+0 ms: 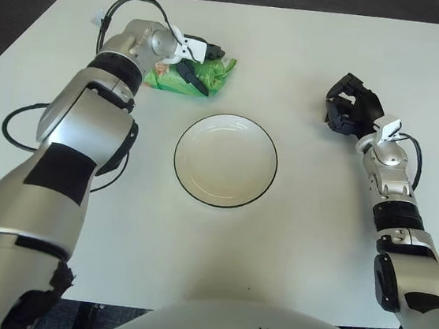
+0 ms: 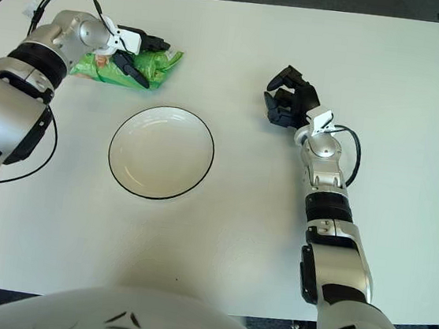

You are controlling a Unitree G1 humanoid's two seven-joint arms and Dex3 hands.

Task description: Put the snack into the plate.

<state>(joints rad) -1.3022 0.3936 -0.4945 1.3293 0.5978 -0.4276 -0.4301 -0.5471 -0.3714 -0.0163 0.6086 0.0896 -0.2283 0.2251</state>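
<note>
Left eye view: left hand point(image 1: 196, 60) fingers closing around green snack bag point(image 1: 200, 77), far side of empty plate point(image 1: 225, 160). Right hand point(image 1: 351, 110) curled, holding nothing, right of plate. Grasp step; next, lift and carry over plate.

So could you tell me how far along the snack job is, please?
Done: nothing in the plate yet. In hand: the left hand is on the green snack bag beyond the plate. Left: lift it and place it in the plate. The right hand shows to the plate's right.

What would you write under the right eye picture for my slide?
Left hand starts to close on the green snack bag beyond the empty white plate; right hand idle to the plate's right.
</note>
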